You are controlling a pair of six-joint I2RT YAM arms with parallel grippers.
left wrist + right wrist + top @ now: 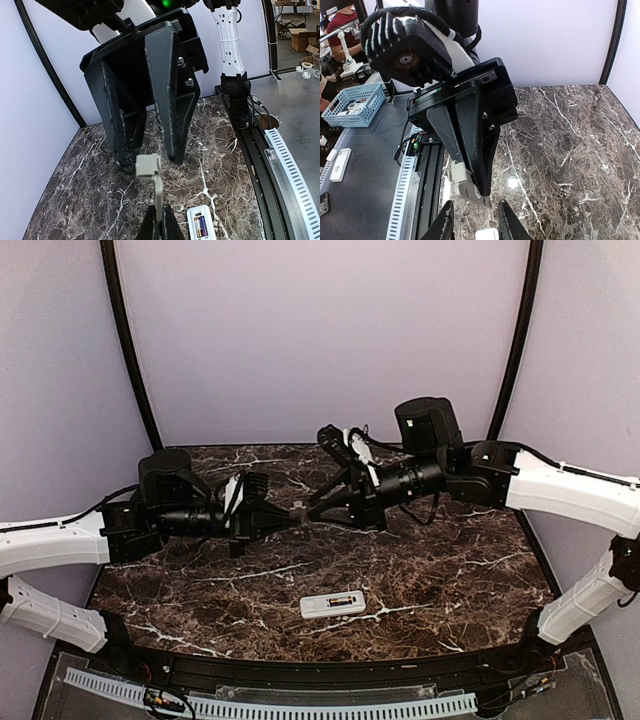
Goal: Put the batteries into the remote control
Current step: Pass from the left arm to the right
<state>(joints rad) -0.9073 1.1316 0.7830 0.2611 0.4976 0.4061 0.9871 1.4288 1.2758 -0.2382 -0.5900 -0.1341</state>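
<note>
The white remote control (333, 604) lies back-up near the table's front; its end also shows in the left wrist view (192, 216). Two batteries (200, 225) sit side by side in its open bay, also seen from above (338, 601). My left gripper (294, 518) is shut on the small flat grey cover piece (148, 166) and holds it in the air above the table. My right gripper (313, 508) faces it, open, with its fingertips just short of the cover's free end. In the right wrist view the cover (465, 182) hangs just beyond my open fingertips (445, 225).
The dark marble table (450, 570) has a black rail with a white slotted strip (300, 706) along its front edge. A blue basket (350, 102) stands off the table beyond the rail. Curved black poles (130, 350) and pale walls enclose the back.
</note>
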